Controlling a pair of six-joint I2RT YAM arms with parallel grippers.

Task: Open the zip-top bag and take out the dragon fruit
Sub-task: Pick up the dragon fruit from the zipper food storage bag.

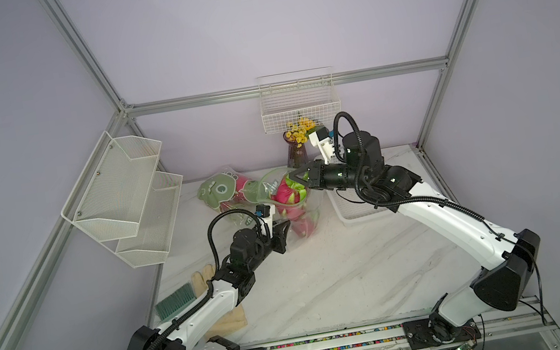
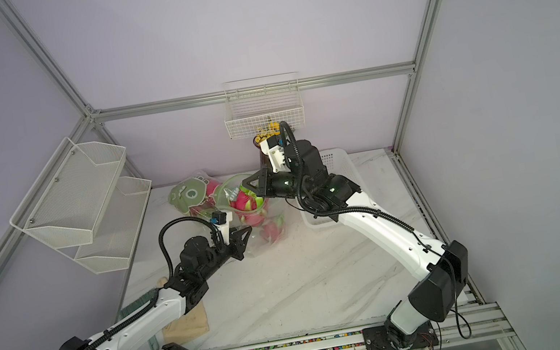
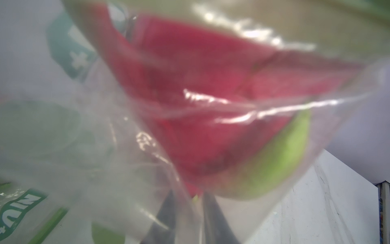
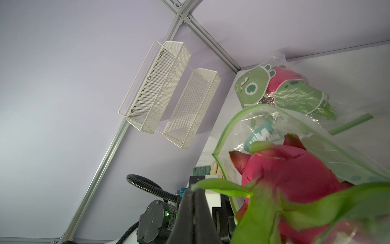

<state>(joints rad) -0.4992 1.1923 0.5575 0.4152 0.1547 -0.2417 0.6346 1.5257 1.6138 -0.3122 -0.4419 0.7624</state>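
The clear zip-top bag stands near the back of the table, its green-rimmed mouth gaping. A magenta dragon fruit sticks out of that mouth, and more dragon fruit lie lower inside. My right gripper is shut on a green spike of the top fruit. At the bag's near lower side, my left gripper is closing on the clear plastic. The left wrist view is blurred by film and fruit pressed close.
A second bag printed with a green frog lies at the back left and holds pink fruit. A white slotted tray lies under my right arm. A vase of yellow flowers stands behind. Mesh shelves hang left; a brush and glove lie near.
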